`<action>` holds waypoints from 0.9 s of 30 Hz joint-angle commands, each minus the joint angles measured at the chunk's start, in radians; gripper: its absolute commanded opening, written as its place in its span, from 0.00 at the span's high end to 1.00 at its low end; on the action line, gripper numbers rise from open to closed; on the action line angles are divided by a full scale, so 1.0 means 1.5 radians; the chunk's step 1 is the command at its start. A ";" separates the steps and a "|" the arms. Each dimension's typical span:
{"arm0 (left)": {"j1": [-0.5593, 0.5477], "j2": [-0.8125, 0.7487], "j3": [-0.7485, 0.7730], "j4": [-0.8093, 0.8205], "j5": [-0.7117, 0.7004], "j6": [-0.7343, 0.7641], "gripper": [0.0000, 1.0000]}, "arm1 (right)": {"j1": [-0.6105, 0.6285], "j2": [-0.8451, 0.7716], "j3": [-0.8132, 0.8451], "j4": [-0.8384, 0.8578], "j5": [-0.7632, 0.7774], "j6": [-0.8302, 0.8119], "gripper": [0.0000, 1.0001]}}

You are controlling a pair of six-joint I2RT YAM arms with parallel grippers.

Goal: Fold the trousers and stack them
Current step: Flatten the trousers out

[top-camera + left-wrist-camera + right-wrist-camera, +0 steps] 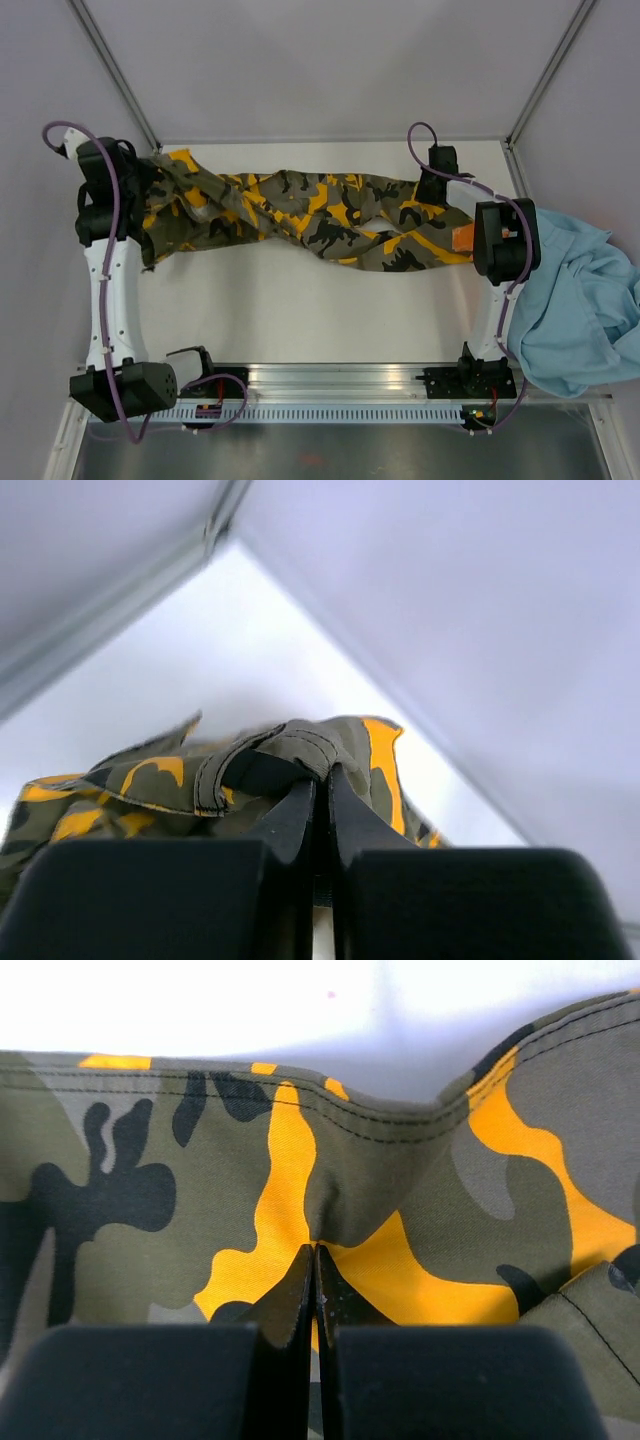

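Observation:
The camouflage trousers (310, 215) lie stretched across the far half of the table, twisted in the middle. My left gripper (150, 180) is shut on the left end; in the left wrist view the black jaws pinch a folded hem of the trousers (300, 750) at the gripper (322, 775). My right gripper (432, 188) is shut on the right end; in the right wrist view the jaws pinch a pucker of the trousers (200, 1190) at the gripper (315, 1250).
A plain light-blue garment (580, 300) hangs over the table's right edge, beside the right arm. White walls close the table at the back and sides. The aluminium rail (340, 385) with the arm bases runs along the near edge.

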 commanded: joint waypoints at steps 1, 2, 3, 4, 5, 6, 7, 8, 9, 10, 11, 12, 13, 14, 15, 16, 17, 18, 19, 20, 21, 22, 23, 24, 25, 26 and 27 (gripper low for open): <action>0.011 0.017 0.113 0.001 -0.078 0.079 0.98 | 0.005 -0.050 -0.003 0.016 -0.031 0.007 1.00; 0.013 0.024 0.139 -0.003 -0.080 0.093 0.98 | 0.005 -0.055 -0.001 0.017 -0.034 0.007 1.00; 0.017 0.032 0.146 -0.003 -0.082 0.100 0.98 | 0.005 -0.057 0.001 0.016 -0.036 0.007 1.00; 0.022 0.034 0.151 -0.002 -0.071 0.115 0.98 | 0.005 -0.064 0.003 0.015 -0.040 0.007 1.00; 0.025 0.034 0.156 0.003 -0.064 0.125 0.98 | 0.005 -0.065 0.004 0.015 -0.043 0.006 1.00; 0.026 0.035 0.157 0.006 -0.055 0.133 0.98 | 0.006 -0.068 0.005 0.013 -0.046 0.004 1.00; 0.028 0.036 0.160 0.007 -0.037 0.147 0.98 | 0.005 -0.070 0.008 0.011 -0.054 0.002 1.00; 0.029 0.035 0.169 0.000 -0.032 0.151 0.98 | 0.005 -0.072 0.009 0.008 -0.057 0.001 1.00; 0.029 0.035 0.174 -0.001 -0.023 0.155 0.98 | 0.005 -0.074 0.010 0.008 -0.057 -0.002 1.00; 0.029 0.030 0.179 -0.005 -0.007 0.161 0.98 | 0.006 -0.079 0.008 0.007 -0.076 -0.004 1.00; 0.029 0.026 0.186 -0.008 0.001 0.163 0.98 | 0.005 -0.083 0.008 0.007 -0.081 -0.004 1.00; 0.029 0.019 0.188 -0.007 0.009 0.166 0.98 | 0.005 -0.086 0.006 0.009 -0.086 -0.005 1.00; 0.029 0.014 0.192 -0.011 0.019 0.172 0.98 | 0.005 -0.094 0.003 0.009 -0.093 -0.004 1.00; 0.029 0.003 0.202 -0.017 0.025 0.176 0.98 | 0.005 -0.098 0.001 0.008 -0.113 -0.007 1.00; 0.029 -0.002 0.206 -0.027 0.034 0.181 0.98 | 0.005 -0.102 0.001 0.007 -0.135 -0.012 1.00; 0.029 -0.007 0.211 -0.035 0.045 0.185 0.98 | 0.005 -0.103 0.004 0.000 -0.157 -0.020 1.00; 0.028 -0.017 0.215 -0.042 0.049 0.187 0.98 | 0.005 -0.102 0.007 -0.010 -0.193 -0.028 1.00; 0.029 -0.023 0.215 -0.052 0.053 0.189 0.98 | 0.006 -0.104 0.004 -0.029 -0.210 -0.035 0.88; 0.029 -0.027 0.209 -0.056 0.051 0.190 0.98 | 0.006 -0.118 -0.001 -0.037 -0.226 -0.043 0.77; 0.030 -0.034 0.204 -0.060 0.049 0.193 0.98 | 0.009 -0.130 -0.009 -0.039 -0.257 -0.059 0.54; 0.029 -0.034 0.199 -0.063 0.038 0.195 0.98 | 0.012 -0.147 -0.035 -0.035 -0.272 -0.069 0.43; 0.029 -0.035 0.188 -0.071 0.028 0.194 0.98 | 0.023 -0.190 -0.049 -0.032 -0.281 -0.083 0.35; 0.030 -0.035 0.185 -0.078 0.017 0.192 0.98 | 0.033 -0.214 -0.061 -0.028 -0.285 -0.100 0.22; 0.030 -0.028 0.183 -0.085 -0.011 0.187 0.98 | 0.042 -0.239 -0.079 -0.030 -0.281 -0.129 0.18; 0.029 -0.024 0.181 -0.102 -0.027 0.175 0.98 | 0.062 -0.282 -0.086 -0.034 -0.271 -0.142 0.16; 0.030 -0.015 0.181 -0.109 -0.052 0.168 0.98 | 0.072 -0.301 -0.090 -0.048 -0.250 -0.145 0.14; 0.030 -0.013 0.180 -0.114 -0.063 0.155 0.98 | 0.079 -0.328 -0.093 -0.057 -0.190 -0.121 0.12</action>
